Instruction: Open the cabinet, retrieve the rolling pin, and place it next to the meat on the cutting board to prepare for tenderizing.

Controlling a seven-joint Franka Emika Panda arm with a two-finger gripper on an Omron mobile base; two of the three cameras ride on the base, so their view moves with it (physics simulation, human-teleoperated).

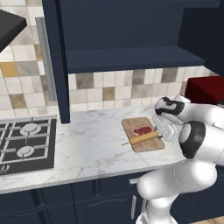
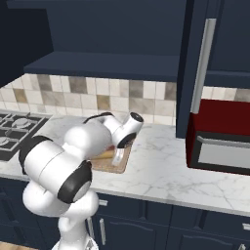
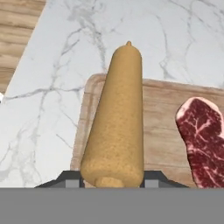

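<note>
On the cutting board [image 3: 157, 127], left to right in your hand view, the rolling pin [image 3: 116, 118] lay between the open gripper [image 3: 112, 179] fingers; the meat [image 3: 202, 140] lay just beside it; in your left base view the cabinet [image 1: 131, 33] hung open above.

Grainy matt wooden rolling pin [image 3: 114, 118], wood-grain cutting board [image 3: 157, 127], glossy marble counter [image 1: 92, 144] (veined)

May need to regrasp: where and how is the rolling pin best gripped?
Grip the rolling pin at its thick barrel near the right end, fingers either side across its width, coming from the right: it points away over the cutting board, meat alongside.
</note>
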